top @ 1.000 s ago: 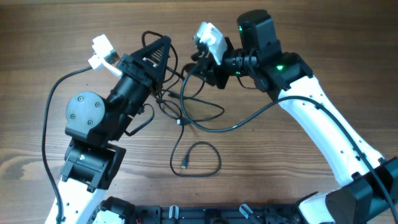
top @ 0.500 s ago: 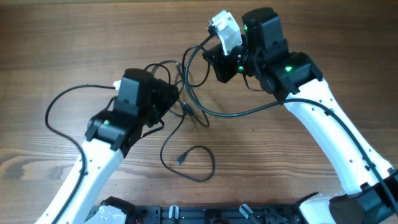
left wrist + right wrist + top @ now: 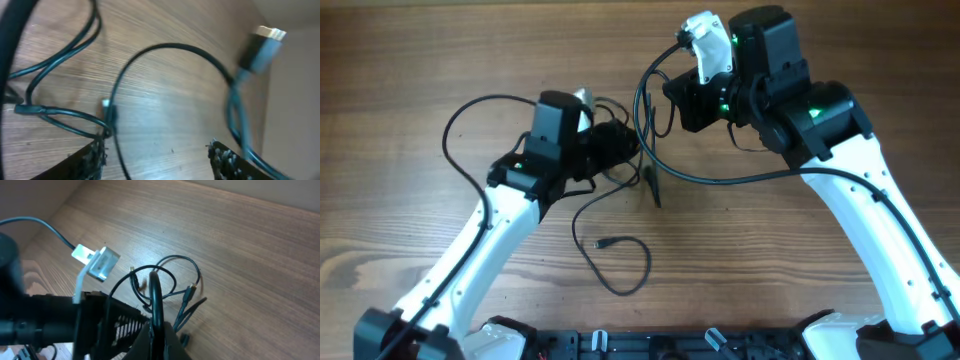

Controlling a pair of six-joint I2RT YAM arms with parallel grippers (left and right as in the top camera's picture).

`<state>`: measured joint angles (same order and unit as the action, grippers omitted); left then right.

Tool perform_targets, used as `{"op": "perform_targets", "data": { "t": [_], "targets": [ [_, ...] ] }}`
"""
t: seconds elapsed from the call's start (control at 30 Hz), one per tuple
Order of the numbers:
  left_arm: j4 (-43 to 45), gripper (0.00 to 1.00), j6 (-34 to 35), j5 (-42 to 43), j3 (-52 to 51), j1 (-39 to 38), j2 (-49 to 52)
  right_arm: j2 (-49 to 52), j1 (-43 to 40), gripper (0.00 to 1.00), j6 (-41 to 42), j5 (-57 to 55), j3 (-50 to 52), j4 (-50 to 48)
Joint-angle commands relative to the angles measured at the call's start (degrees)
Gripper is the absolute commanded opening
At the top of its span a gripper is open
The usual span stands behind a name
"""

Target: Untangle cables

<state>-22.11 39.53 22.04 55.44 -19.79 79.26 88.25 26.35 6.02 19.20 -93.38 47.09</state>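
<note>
Right now the cables (image 3: 652,187) are bunching in the upper middle of the overhead view, between both arms. One loose loop (image 3: 648,266) is lying lower down on the wooden table (image 3: 420,60). The right gripper (image 3: 156,330) is pinching one cord tight. The left gripper (image 3: 157,156) is standing wide, gripping nothing. If the right one is tugging hard, the knot may be pulling tighter. Or the whole bunch may be sliding along, since nothing is holding it down.
</note>
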Motion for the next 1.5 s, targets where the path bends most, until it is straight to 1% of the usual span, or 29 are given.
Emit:
{"op": "perform_targets", "data": {
  "t": [0.0,0.03,0.07,0.1,0.17,0.23,0.27,0.3,0.33,0.37,0.43,0.47,0.57,0.6,0.67,0.7,0.73,0.77,0.87,0.97,1.07,1.1,1.13,1.2,1.23,1.3,1.37,1.43,1.47],
  "targets": [
    [0.2,0.79,-8.7,3.9,0.1,4.2,-9.3,1.7,-0.2,0.04,1.7,-0.1,-1.4,0.2],
    [-0.7,0.93,-9.4,2.1,0.1,5.9,-12.6,1.9,-0.2,0.04,2.0,-0.1,-1.4,0.3],
    [-3.0,0.99,-9.7,-0.9,0.1,8.3,-17.1,1.9,-0.2,0.04,2.0,-0.1,-1.4,0.6],
    [-4.1,1.00,-10.2,-1.1,0.1,8.8,-18.5,1.9,-0.2,0.04,2.1,-0.1,-1.4,0.6],
    [-8.1,0.99,-10.8,-1.8,0.1,8.7,-20.5,1.9,-0.2,0.04,3.3,-0.1,-1.4,0.6],
    [-12.1,0.98,-10.8,-6.2,0.1,8.7,-19.8,1.9,-0.2,0.04,4.5,-0.1,-1.4,1.0],
    [-12.9,0.97,-10.8,-4.9,0.1,8.5,-19.1,1.9,-0.2,0.04,4.4,-0.1,-1.4,1.4],
    [-12.9,0.94,-11.8,-1.4,0.1,7.8,-18.3,1.9,-0.2,0.04,4.5,-0.1,-1.4,1.6],
    [-12.9,0.89,-14.2,2.7,0.0,4.9,-17.0,1.9,-0.2,0.04,4.5,-0.1,-1.4,1.7],
    [-12.9,0.87,-14.3,2.0,0.0,2.1,-15.6,1.9,-0.2,0.04,4.5,0.0,-1.4,1.7],
    [-11.2,0.82,-14.2,-3.9,0.0,-5.4,-9.7,1.9,-0.2,0.04,4.5,0.3,-1.4,1.8],
    [-7.0,0.77,-13.4,-3.9,0.0,-9.3,-4.3,1.9,-0.2,0.04,4.5,0.3,-1.4,2.0],
    [0.5,0.65,-12.6,-5.3,0.0,-12.8,5.1,1.9,-0.2,0.04,4.4,0.3,-1.4,2.8],
    [1.4,0.63,-10.2,-7.8,0.0,-12.9,7.6,1.9,-0.2,0.04,4.2,0.3,-1.4,3.1],
    [2.2,0.52,-6.4,-12.0,0.0,-12.8,11.1,1.9,-0.2,0.04,3.0,0.3,-1.4,3.6],
    [2.4,0.44,-5.6,-13.2,0.0,-12.8,11.5,1.9,-0.2,0.04,3.0,0.2,-1.4,3.8],
    [2.8,0.19,-5.6,-14.2,0.0,-12.8,11.3,1.9,-0.2,0.04,3.0,-0.2,-1.4,4.2],
    [3.4,0.04,-5.6,-14.2,0.0,-12.5,10.3,2.1,-0.2,0.04,3.2,-1.0,-1.4,4.9],
    [3.5,0.04,-5.6,-14.2,0.7,-10.4,3.8,3.1,-0.2,0.04,4.5,-1.2,0.7,7.1],
    [2.7,0.04,-5.6,-14.0,0.9,-6.8,-8.5,6.4,-0.2,0.04,5.1,-1.2,2.0,9.6],
    [-2.5,0.04,-5.6,-14.0,0.9,-3.0,-18.2,9.8,-0.2,0.04,9.6,-4.4,2.0,9.8],
    [-4.4,0.04,-5.6,-14.3,0.9,-1.8,-20.1,10.5,-0.2,0.04,9.6,-3.4,2.0,9.7],
    [-7.0,0.04,-5.8,-15.8,0.9,-0.1,-21.6,10.6,-0.2,0.04,8.3,0.5,2.0,9.8],
    [-11.8,0.04,-5.8,-23.0,0.9,2.6,-21.3,10.0,-0.2,0.04,4.0,9.4,1.5,11.3],
    [-13.3,0.04,-5.8,-24.7,0.9,4.2,-19.9,8.9,-0.2,0.04,2.9,11.8,1.2,12.6],
    [-13.3,0.04,-5.8,-24.6,0.9,5.3,-16.3,6.0,-0.2,0.04,1.9,12.8,0.2,13.5],
    [-13.4,0.04,-5.8,-24.7,0.9,5.3,-12.6,2.3,-0.2,0.04,-0.2,16.9,-2.1,13.4],
    [-13.4,0.04,-5.8,-24.7,0.9,5.3,-9.2,-1.4,-1.6,0.04,1.3,16.9,-4.7,12.3],
    [-13.6,0.04,-5.8,-24.7,0.9,5.3,-8.0,-2.9,-3.0,0.04,3.4,16.9,-5.4,11.5]
  ]
}}
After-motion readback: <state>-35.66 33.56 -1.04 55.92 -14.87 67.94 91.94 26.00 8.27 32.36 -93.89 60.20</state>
